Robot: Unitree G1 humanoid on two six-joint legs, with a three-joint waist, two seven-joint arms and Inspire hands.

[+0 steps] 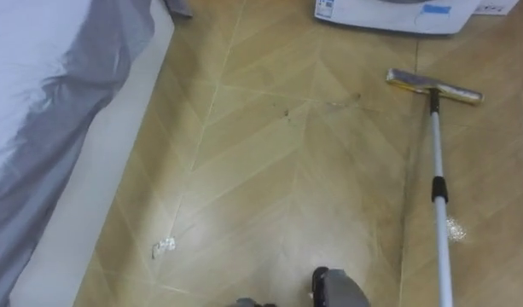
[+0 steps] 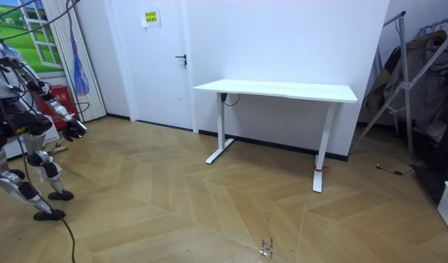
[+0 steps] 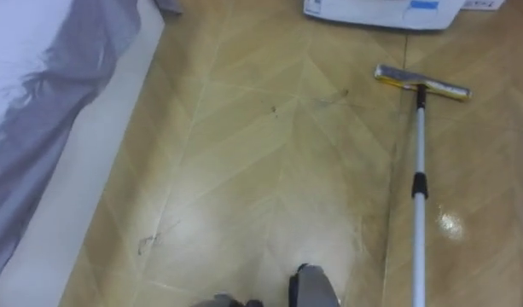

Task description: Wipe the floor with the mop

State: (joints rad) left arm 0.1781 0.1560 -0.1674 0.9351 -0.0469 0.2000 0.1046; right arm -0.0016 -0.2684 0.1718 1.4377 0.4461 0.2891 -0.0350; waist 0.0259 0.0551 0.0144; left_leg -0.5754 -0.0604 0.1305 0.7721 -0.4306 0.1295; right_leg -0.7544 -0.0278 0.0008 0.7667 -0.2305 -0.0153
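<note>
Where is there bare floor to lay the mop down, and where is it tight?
Widest bare patch: the floor between the bed base and the mop pole. Tight at the top, where the mop head nears the white unit; a shiny mark lies by the bed base.

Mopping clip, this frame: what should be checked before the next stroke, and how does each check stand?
1. mop head flat on the floor: ok.
2. Hold on the mop handle: cannot tell, it runs off the bottom edge.
3. dark specks wiped: not ok, they lie left of the mop head.
4. shiny mark wiped: not ok, it lies at lower left.
5. grey sheet clear of the mop: ok.
</note>
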